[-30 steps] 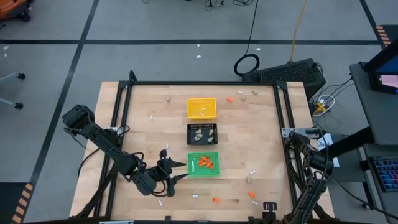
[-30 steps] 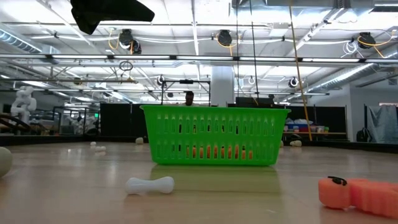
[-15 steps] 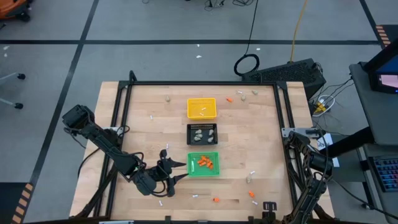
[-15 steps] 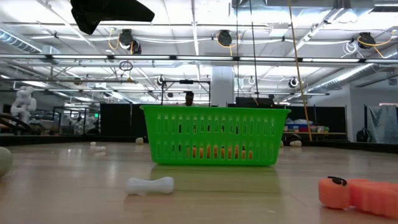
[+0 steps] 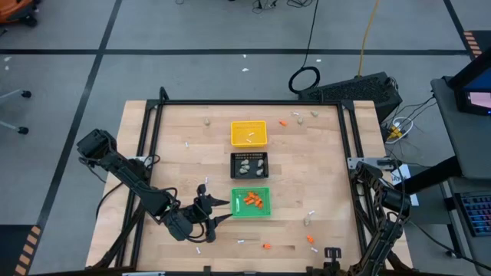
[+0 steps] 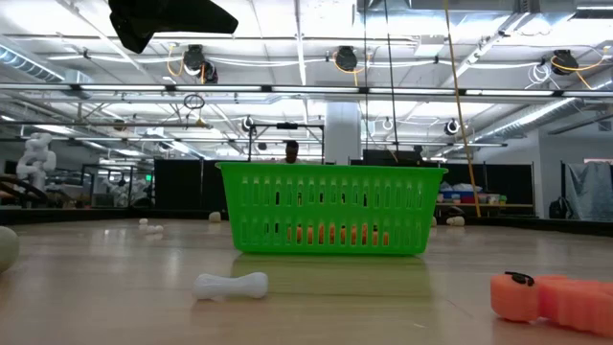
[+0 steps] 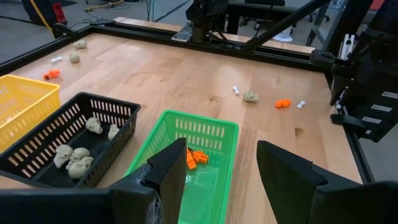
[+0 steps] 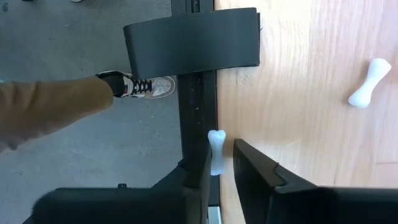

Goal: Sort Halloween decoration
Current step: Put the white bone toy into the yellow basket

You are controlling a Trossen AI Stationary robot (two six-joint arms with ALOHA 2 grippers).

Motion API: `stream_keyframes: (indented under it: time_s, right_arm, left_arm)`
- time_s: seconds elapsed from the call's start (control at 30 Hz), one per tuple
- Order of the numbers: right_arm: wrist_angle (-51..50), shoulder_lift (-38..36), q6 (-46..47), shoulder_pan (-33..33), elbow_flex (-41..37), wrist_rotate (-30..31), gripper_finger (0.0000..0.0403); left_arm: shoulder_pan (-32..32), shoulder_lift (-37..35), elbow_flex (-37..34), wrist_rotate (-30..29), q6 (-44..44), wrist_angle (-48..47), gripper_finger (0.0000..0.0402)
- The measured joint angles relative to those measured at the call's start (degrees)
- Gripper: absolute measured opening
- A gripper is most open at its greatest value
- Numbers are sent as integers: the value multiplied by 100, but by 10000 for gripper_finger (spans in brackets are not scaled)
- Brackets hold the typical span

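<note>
Small white bone [image 8: 216, 152] at the table's front edge, standing between the narrowed fingers of the right gripper [image 8: 219, 163], not yet pinched. Lift straight, then carry to the yellow tray [image 5: 249, 133]. Left gripper [image 7: 214, 171], fingers wide and empty, hovers by the green tray [image 7: 205, 163].

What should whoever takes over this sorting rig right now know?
Left end effector: open, empty, hovering beside the green tray.
Right end effector: at the table's front edge, at a white bone; grip unconfirmed.
Done: some orange bits in green, skulls in the black tray, bones in the yellow tray.
Left: loose pieces of all three kinds, such as an orange bit near the arms' edge, and a skull and a bone left of the yellow tray.
</note>
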Motion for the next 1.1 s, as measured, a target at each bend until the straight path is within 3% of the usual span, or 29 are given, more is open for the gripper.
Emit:
stream_keyframes:
  time_s: [0.5,1.1]
  right_arm:
    - [15,4,-225,-2,0,-27,3]
    - [-475,-724,-562,-84,-28,223,0]
  left_arm:
    - [0,0,0,-2,-1,0,193]
    - [0,0,0,0,-1,3,193]
